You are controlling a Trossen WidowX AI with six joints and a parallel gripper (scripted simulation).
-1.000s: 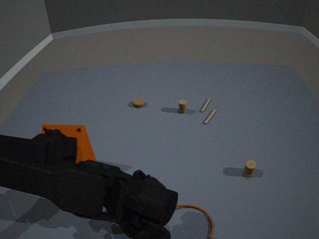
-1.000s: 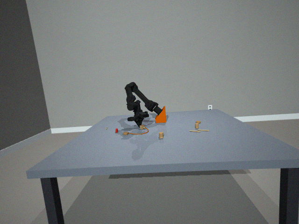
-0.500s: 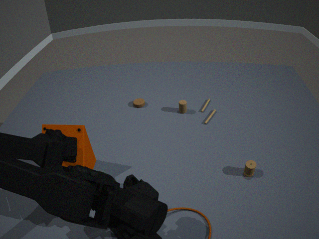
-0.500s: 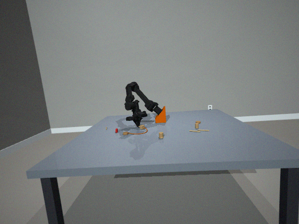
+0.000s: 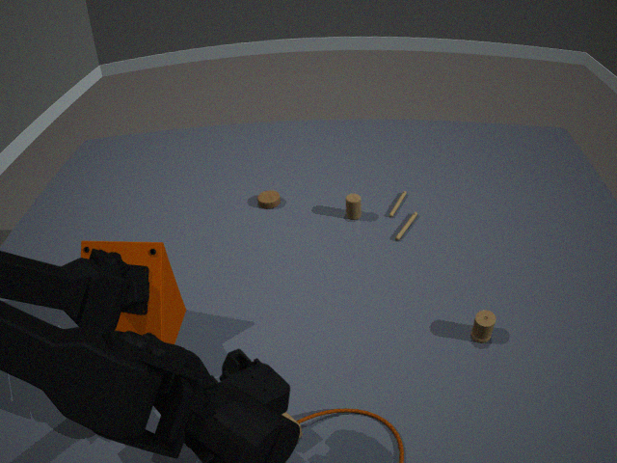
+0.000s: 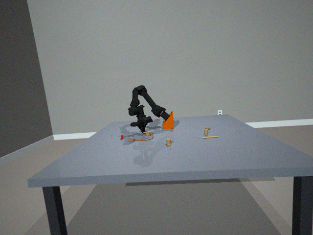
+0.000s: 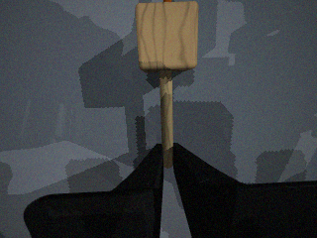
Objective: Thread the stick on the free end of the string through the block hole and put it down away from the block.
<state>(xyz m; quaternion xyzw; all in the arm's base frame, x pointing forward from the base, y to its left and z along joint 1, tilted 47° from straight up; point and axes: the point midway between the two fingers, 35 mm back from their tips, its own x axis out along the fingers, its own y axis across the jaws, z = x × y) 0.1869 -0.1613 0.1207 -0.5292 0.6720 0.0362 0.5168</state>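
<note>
The wooden block (image 6: 148, 133) (image 7: 167, 36) stands on the table and is mostly hidden behind the arm in the top view. The thin stick (image 7: 166, 106) sticks out of the block's gripper-facing side. My gripper (image 6: 143, 132) (image 7: 166, 149) is shut on the stick near its far tip, a short way from the block. The orange string (image 5: 348, 410) (image 6: 144, 140) (image 7: 168, 1) meets the block's opposite side and curves over the table to the round button (image 6: 131, 140). The inside of the hole is hidden.
An upright cylinder (image 5: 483, 326) (image 6: 168, 141) stands beyond the string. Another cylinder (image 5: 353, 206) (image 6: 206, 131), a disc (image 5: 269, 199) (image 6: 207, 128) and two loose sticks (image 5: 398, 204) (image 5: 406, 227) lie farther off. A red piece (image 6: 122, 136) is near the button. The orange arm mount (image 5: 172, 304) (image 6: 168, 124) stands behind.
</note>
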